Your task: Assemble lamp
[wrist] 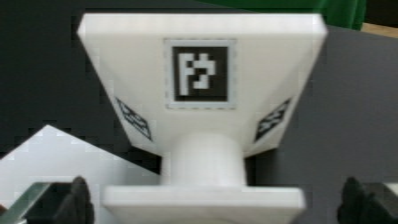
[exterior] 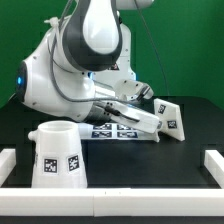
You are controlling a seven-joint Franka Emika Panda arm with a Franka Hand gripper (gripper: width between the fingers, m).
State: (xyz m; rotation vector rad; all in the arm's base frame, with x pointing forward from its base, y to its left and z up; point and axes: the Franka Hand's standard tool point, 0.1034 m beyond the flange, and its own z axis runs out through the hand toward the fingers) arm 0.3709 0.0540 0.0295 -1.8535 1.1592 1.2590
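The white blocky lamp base (exterior: 170,116) lies tilted on the black table at the exterior view's right, with a tag on its face. In the wrist view the base (wrist: 199,80) fills the frame, its narrow stem and flat end plate (wrist: 222,197) pointing toward the gripper. My gripper (exterior: 150,102) is down at that end. Its dark fingers (wrist: 61,203) stand either side of the plate with small gaps, so the gripper (wrist: 217,202) is open and not holding. The large tapered shade (exterior: 56,154) stands in the left foreground. The bulb peeks out from behind the shade's left side.
The marker board (exterior: 116,129) lies in the middle of the table under the arm. White rails border the table at the left (exterior: 8,160), right (exterior: 212,164) and front (exterior: 110,206). The robot arm's body (exterior: 70,70) fills the upper left.
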